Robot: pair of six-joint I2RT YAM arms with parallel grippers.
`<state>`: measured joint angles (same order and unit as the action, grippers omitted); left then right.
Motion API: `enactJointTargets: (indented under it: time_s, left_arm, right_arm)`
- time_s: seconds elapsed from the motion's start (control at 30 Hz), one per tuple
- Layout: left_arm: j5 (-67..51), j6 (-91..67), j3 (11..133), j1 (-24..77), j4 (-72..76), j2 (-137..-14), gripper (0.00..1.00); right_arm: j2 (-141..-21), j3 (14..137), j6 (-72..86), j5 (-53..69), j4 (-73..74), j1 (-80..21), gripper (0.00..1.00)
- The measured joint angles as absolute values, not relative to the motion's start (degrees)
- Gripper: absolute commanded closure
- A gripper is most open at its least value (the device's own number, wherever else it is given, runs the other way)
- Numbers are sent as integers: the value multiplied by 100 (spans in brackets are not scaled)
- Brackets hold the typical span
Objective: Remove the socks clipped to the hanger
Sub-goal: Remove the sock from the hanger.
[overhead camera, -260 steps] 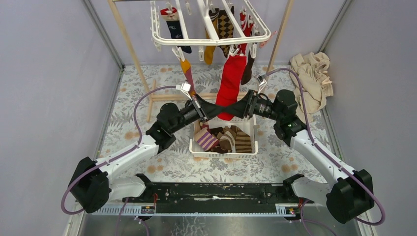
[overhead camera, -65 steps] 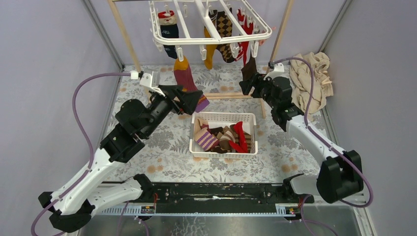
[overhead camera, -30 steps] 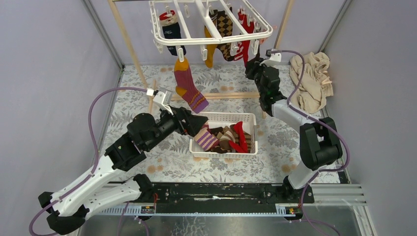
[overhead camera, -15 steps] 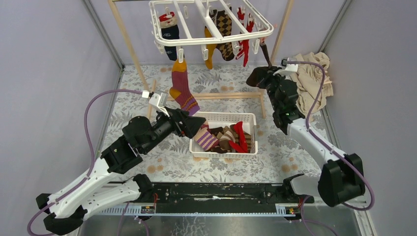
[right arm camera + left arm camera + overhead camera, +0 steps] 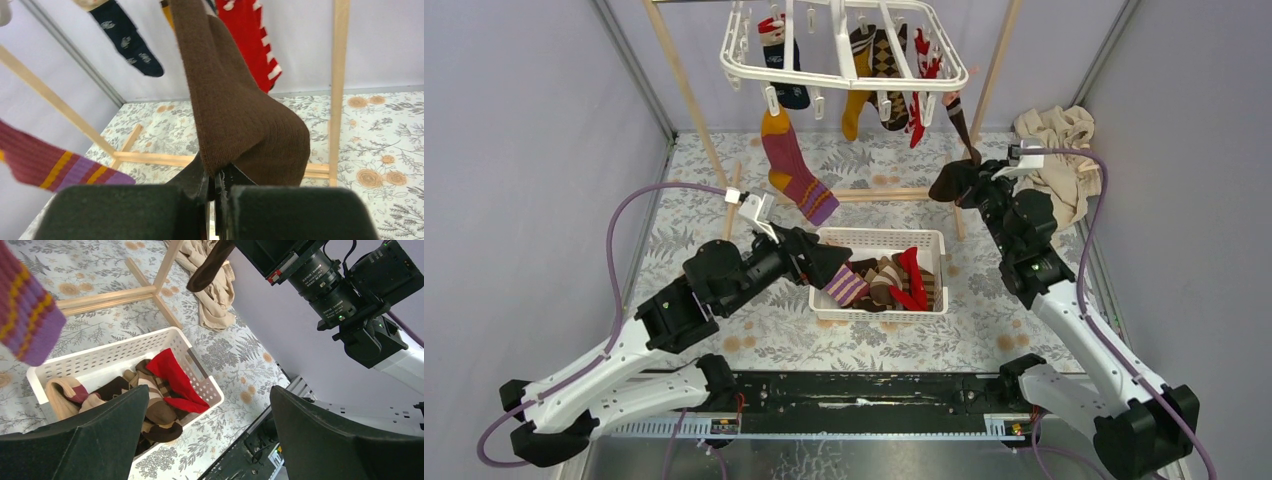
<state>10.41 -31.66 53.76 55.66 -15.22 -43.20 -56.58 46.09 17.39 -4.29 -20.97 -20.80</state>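
**A:** Which step is in hand?

**B:** The pull-off. Right tool (image 5: 951,186) is clenched on the lower end of the brown sock (image 5: 235,115). The sock runs taut up to a clip at the 3 o'clock corner of the hanger (image 5: 844,76), so I judge it not yet freed.

**A:** Left side?

**B:** Left tool (image 5: 828,264) is released, jaws wide, grasping nothing, at the 9 o'clock rim of the basket (image 5: 884,235). The purple-striped sock (image 5: 792,170) hangs clipped at its 12 o'clock.

**A:** Next move?

**B:** Likely a firm draw down toward 5 o'clock until the clip lets go. Then carry the sock to the basket at the middle of the surface (image 5: 979,325). The hanger hangs free and may swing with the pull.
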Motion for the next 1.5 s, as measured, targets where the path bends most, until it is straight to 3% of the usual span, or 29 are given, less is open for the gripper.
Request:
enactJointTargets:
  time_s: [0.63, 1.03, 1.5]
  left_arm:
    - [1461, -3249, 5376, 5913, -1529, -4311, 1]
    - [1575, -3247, 5380, 5946, -1575, -4316, 1]
    - [1651, -3247, 5457, 5955, -1741, -4327, 1]
  right_arm:
    - [-5395, 4836, 906, -1061, -928, -4322, 100]
    - [-6753, 6311, -408, -2591, -674, -6530, 100]
    - [-7126, 6554, -187, -2558, -196, -6506, 100]
